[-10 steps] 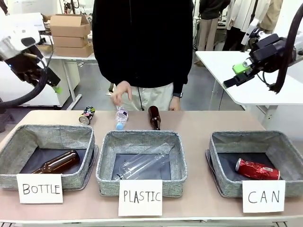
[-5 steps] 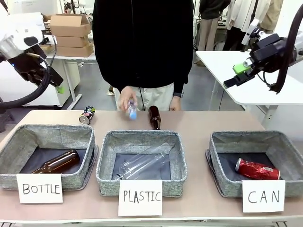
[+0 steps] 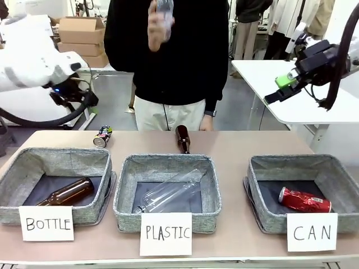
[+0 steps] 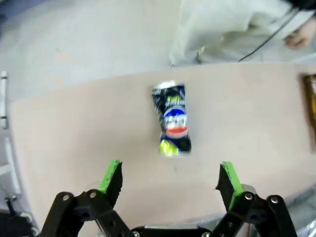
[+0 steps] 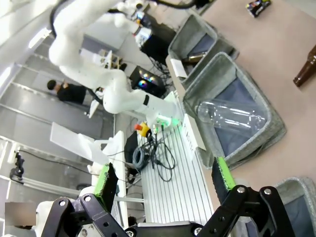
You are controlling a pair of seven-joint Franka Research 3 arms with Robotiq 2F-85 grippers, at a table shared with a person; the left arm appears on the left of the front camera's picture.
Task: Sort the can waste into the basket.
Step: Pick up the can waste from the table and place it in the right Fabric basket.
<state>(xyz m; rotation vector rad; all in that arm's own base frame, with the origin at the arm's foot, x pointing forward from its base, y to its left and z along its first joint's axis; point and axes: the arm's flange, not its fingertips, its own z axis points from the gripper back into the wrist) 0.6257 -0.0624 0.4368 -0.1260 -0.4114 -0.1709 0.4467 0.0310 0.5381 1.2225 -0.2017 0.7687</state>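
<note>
Clearly, with our left gripper (image 4: 170, 180) spread wide above the dented dark can (image 4: 172, 120), we risk the rounded body rolling away if one pad lands first.

two cans (image 3: 103, 137) (image 3: 304, 200), three baskets (image 3: 33, 162) (image 3: 168, 163) (image 3: 336, 168), four bottles (image 3: 68, 192) (image 3: 171, 191) (image 3: 182, 139) (image 3: 164, 14)

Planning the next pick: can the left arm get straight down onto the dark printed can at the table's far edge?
Probably yes. The left gripper is open, and the dark can lies on bare table beyond its fingers, nothing between. The person's hand is raised well clear.
</note>
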